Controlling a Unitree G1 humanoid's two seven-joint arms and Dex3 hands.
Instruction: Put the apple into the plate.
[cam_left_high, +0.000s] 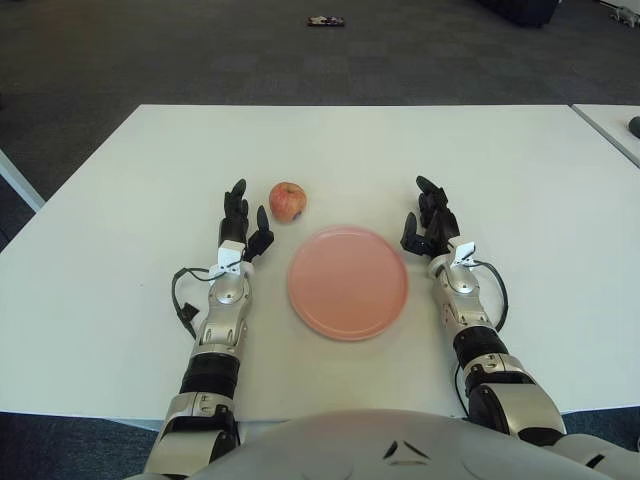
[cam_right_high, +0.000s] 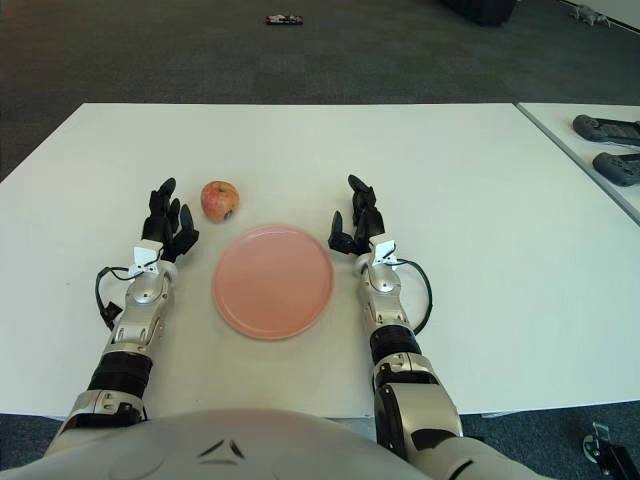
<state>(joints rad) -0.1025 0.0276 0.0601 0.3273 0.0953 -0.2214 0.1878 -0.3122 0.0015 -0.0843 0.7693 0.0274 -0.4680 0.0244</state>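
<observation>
Left hand sits open, fingers spread, just beside the round red-yellow apple, not touching. Right hand idles open right of the flat pink round plate. Grasp not begun; next, reach and close around the apple on the white counter.

Plate on table, apple behind-left of it, apparently clear of the rim

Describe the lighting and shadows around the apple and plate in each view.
Left eye view: even, diffuse light; the apple casts only a faint soft shadow, the plate shows no glare. Right eye view: same flat light, with thin shadows beside the left hand and right hand.
</observation>
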